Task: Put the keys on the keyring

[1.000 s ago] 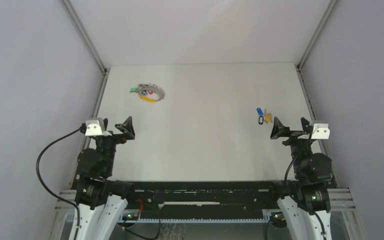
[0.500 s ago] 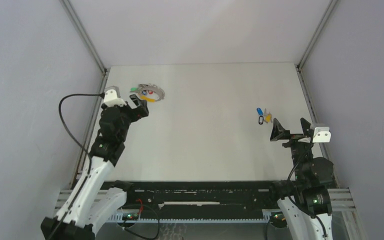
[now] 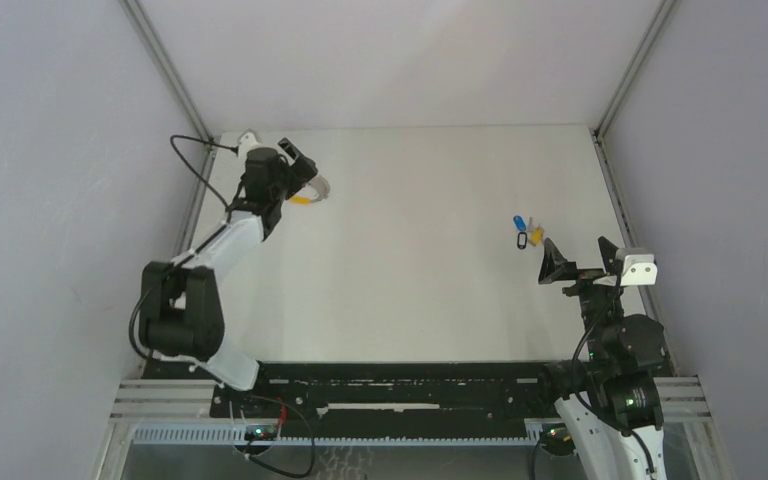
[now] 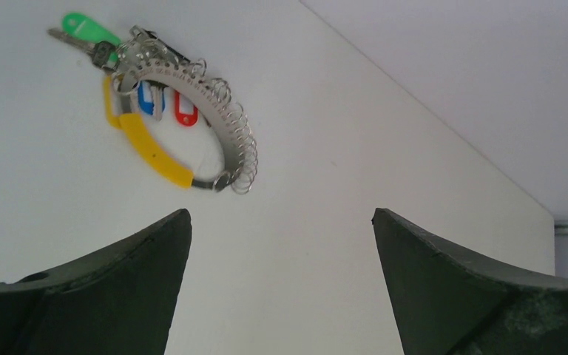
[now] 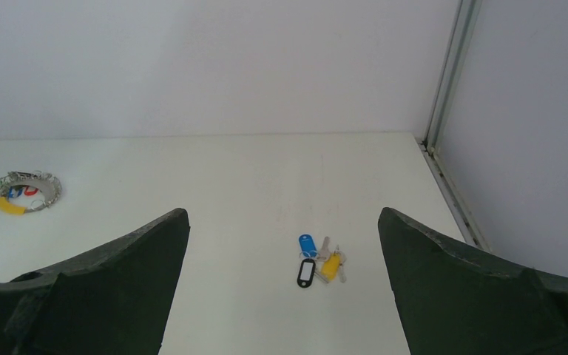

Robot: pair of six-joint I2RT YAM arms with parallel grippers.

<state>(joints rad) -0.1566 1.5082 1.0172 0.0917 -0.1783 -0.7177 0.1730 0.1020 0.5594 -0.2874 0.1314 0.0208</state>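
Left gripper (image 3: 298, 168): its 2 dark fingers (image 4: 129, 285) stand wide apart and hold nothing. In the left wrist view the thin grey coiled-wire keyring with a yellow plastic section (image 4: 229, 122) lies flat on the white tabletop (image 3: 410, 270), ahead of the fingertips and to the left of the gap between them, clear of both fingers. A green tag (image 4: 89, 28) sits at the ring's far-left end. A blue tag (image 4: 148, 100) and a red tag (image 4: 185, 115) lie inside the loop. From the top external view the gripper hangs over the far-left part of the ring, so only the yellow section and a short grey arc (image 3: 305, 198) show just beside it on its right. How high the fingers are above the table cannot be told.

Right gripper (image 3: 580, 265): its 2 fingers (image 5: 118, 288) are likewise spread wide, with nothing between them. The small metal keys with blue, black-rimmed and yellow plastic heads (image 5: 318, 259) lie bunched together on the table just ahead of this gripper, slightly right of the middle of the gap, and untouched. In the top external view the bunch (image 3: 525, 232) lies just beyond the left fingertip. The keyring (image 5: 26, 192) appears far ahead and to the left of this gripper, well apart from the keys.
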